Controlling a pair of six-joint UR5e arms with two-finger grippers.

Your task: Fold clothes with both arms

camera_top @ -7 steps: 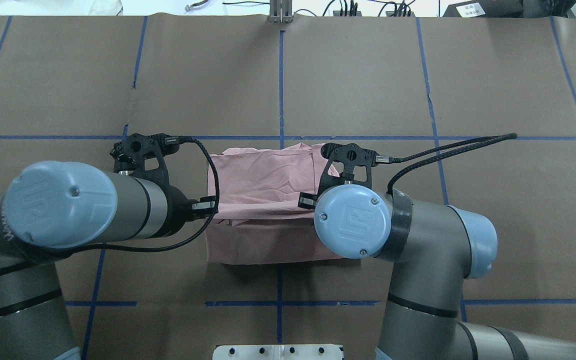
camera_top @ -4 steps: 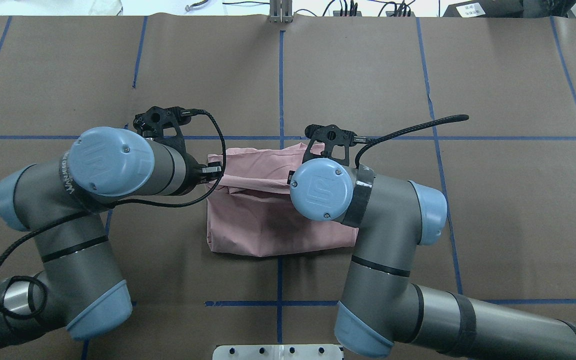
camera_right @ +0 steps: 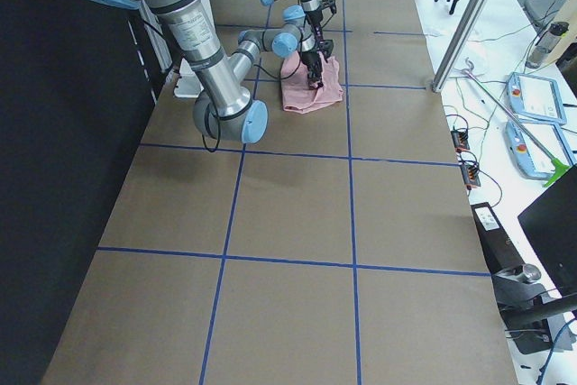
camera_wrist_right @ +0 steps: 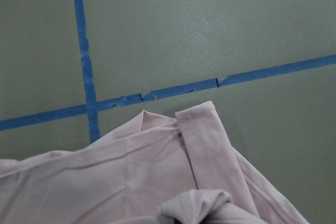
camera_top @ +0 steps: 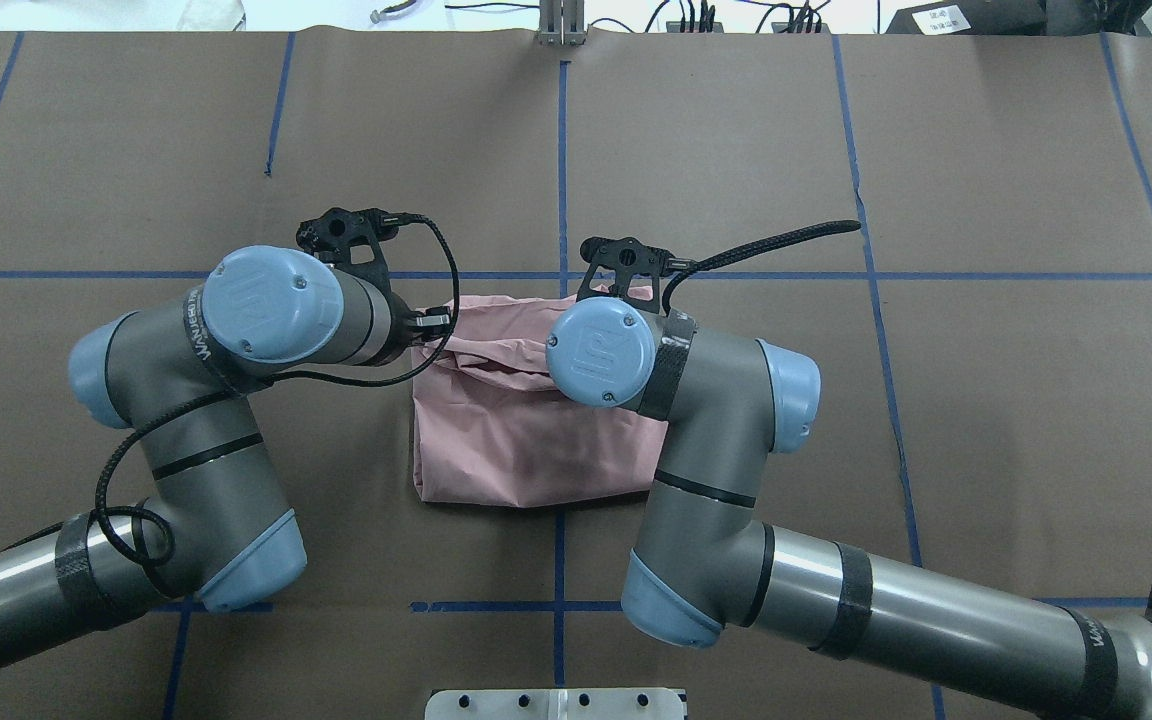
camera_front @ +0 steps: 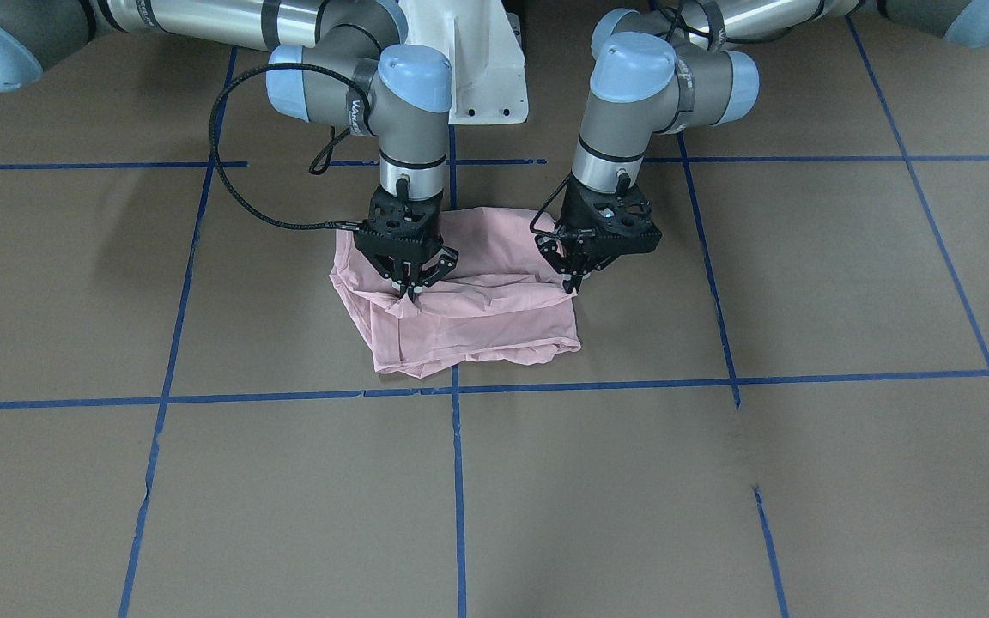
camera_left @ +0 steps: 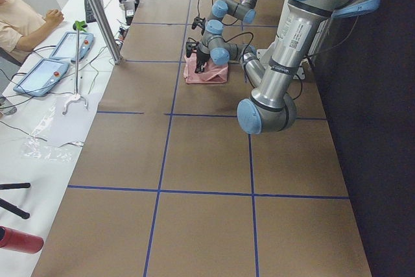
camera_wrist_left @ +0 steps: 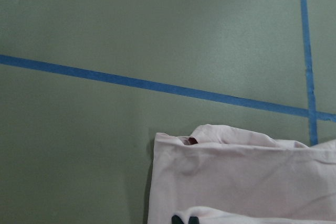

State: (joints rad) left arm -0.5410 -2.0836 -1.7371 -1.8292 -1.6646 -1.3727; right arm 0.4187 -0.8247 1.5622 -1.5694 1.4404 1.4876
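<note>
The pale pink T-shirt (camera_front: 477, 326) lies half folded on the brown table near the middle tape cross, also seen from above (camera_top: 526, 450). My left gripper (camera_front: 574, 281) is shut on a raised fold at the shirt's edge on my left. My right gripper (camera_front: 409, 292) is shut on the same fold on my right. Pinched cloth meets dark fingertips (camera_wrist_left: 185, 219) at the bottom of the left wrist view. Bunched pink fabric (camera_wrist_right: 199, 208) fills the bottom of the right wrist view. In the overhead view the right wrist's blue cap hides the right gripper.
Blue tape lines (camera_front: 456, 390) cross the brown table cover just beyond the shirt. The white pedestal base (camera_front: 477, 77) stands behind both arms. A seated person (camera_left: 19, 24), tablets (camera_left: 39, 76) and a metal post (camera_left: 97, 11) are off the table's far side.
Both arms have moved away from the robot's base, carrying the pinched fold over the shirt toward its far edge. The visible shirt has become shorter.
</note>
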